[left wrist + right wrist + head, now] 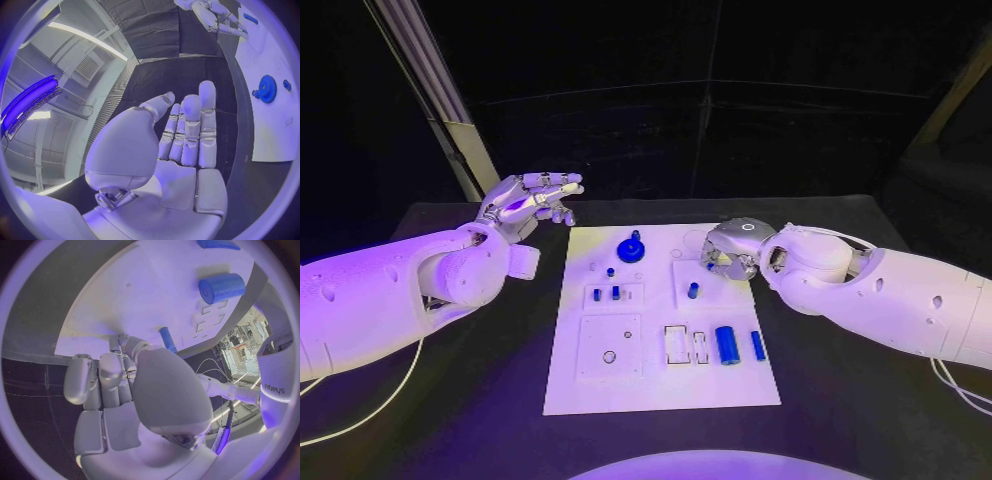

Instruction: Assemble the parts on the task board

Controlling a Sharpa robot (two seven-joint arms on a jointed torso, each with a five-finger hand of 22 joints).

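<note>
right wrist view: "sharpa" lettering on the arm beside the right robot hand.

Black table, dark backdrop

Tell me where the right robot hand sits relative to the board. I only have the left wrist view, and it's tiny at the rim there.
Observer: In the head view, the right robot hand is over the far right part of the task board.
Operator: Anything by its fingers?
Observer: A small blue peg stands on the board right next to them. The right wrist view doesn't settle whether they touch it.
Operator: What's nearer the robot on that side?
Observer: A thick blue cylinder lies on the board, with a slim blue rod beside it toward the board's right edge.
</note>
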